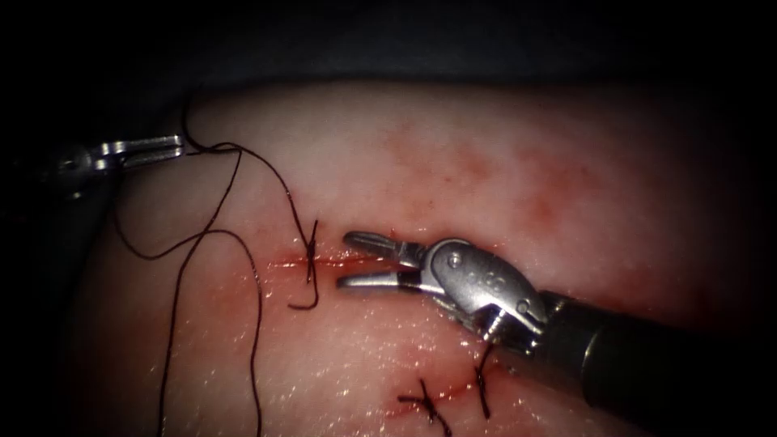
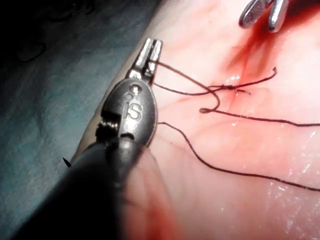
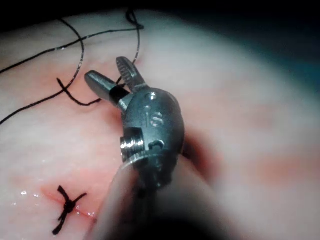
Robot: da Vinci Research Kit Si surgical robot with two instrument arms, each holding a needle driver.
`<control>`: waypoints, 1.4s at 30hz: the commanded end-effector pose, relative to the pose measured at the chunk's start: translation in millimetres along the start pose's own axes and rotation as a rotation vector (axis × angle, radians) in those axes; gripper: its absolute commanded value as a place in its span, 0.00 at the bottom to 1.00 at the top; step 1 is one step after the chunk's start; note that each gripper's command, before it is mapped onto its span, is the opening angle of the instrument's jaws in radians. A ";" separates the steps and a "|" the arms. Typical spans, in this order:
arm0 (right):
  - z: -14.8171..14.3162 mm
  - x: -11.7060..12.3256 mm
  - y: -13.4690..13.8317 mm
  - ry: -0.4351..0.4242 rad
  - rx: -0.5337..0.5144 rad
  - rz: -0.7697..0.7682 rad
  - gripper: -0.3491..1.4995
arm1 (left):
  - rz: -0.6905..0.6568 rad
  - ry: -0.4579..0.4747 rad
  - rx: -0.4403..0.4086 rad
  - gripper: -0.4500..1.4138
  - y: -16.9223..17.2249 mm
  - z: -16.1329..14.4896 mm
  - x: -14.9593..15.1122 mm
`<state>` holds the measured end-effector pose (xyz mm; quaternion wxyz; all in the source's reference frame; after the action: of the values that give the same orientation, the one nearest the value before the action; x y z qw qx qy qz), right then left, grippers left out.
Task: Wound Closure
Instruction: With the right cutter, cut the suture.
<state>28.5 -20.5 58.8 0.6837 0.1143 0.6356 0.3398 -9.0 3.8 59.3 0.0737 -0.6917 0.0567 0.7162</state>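
Left pincer (image 1: pixel 174 146) is clamping the thread (image 1: pixel 212 214) out at ten o'clock from the knot (image 1: pixel 311 252) on the cut (image 1: pixel 356 260), while the right pincer (image 1: pixel 366 260) is hanging wide apart and empty just at three o'clock of that knot. Judging the knot as being set, the left pull is best kept level with the tissue (image 1: pixel 486 162) and steady, not jerked. Thread is running long-axis from ten toward four o'clock into the knot; its slack is looping off toward seven o'clock.
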 end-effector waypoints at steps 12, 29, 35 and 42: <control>2.7 2.5 1.4 -0.023 -0.002 -0.026 0.74 | 0.020 0.047 -0.020 0.00 1.9 0.6 4.3; 9.1 -3.0 1.4 -0.121 -0.018 -0.253 0.92 | 0.030 0.133 -0.067 0.00 4.0 0.7 8.4; 10.6 -3.6 0.9 -0.140 -0.015 -0.332 0.92 | 0.010 0.185 -0.098 0.00 4.1 0.7 9.1; 11.9 -4.4 0.3 -0.161 -0.010 -0.385 0.92 | 0.012 0.188 -0.103 0.00 4.4 1.3 9.2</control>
<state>38.7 -20.4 64.4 0.7863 0.0145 0.5854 0.1969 -10.8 -0.6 49.7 0.0294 -0.7579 0.0291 0.6510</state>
